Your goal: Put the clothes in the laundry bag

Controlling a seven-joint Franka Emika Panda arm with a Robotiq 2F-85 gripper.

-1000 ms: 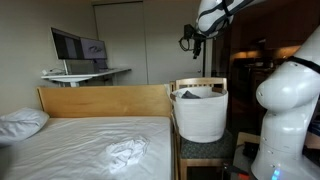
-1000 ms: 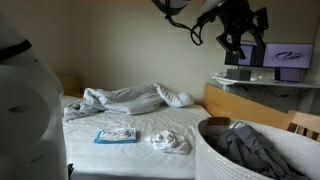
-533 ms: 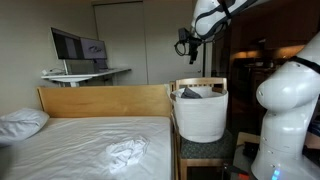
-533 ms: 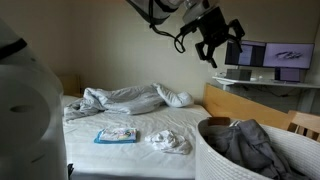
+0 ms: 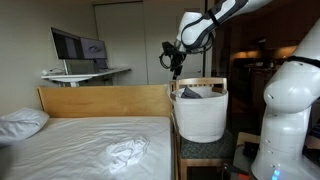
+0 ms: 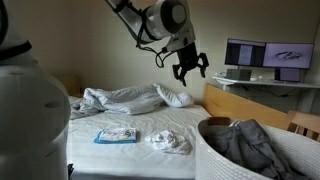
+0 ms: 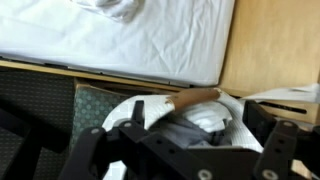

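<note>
Currently: bed takes most of the scene, and the bag stands just beside its corner. Dark grey garment lies inside the bag. White garment sits crumpled on the bed, well apart from the bag. Gripper hangs in the air above the bed's wooden board, near the bag, released, with its jaws spread and nothing between them.
</note>
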